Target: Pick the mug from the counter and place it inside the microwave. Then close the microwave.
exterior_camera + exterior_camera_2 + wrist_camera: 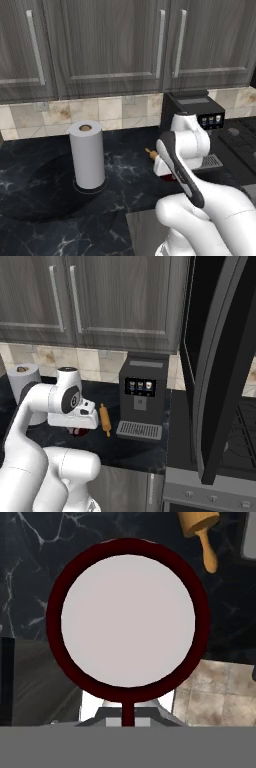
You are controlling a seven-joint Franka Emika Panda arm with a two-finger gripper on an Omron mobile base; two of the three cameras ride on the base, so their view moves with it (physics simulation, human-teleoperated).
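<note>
**Mug clamped by its handle, low over the counter**

The mug (128,619) sits right ahead of my fingers, its round white inside ringed by a dark red rim, looking straight into its mouth. My 2 fingers are clenched tight on it, pinched on the handle, the thin red line that runs down toward me. From the right base view, a sliver of dark red (76,431) shows just beneath my hand, close over the counter (45,200); I cannot tell whether the mug touches it.

Just beyond the mug, up and to the right of my fingers, lies the wooden rolling pin (200,529), apart from the rim. Past that stands the coffee machine (143,401) with its 3 lit buttons. On the other side of my hand, well apart, the paper towel roll (87,155) stands upright. The microwave (220,356) hangs far to the right with its dark door swung open.
</note>
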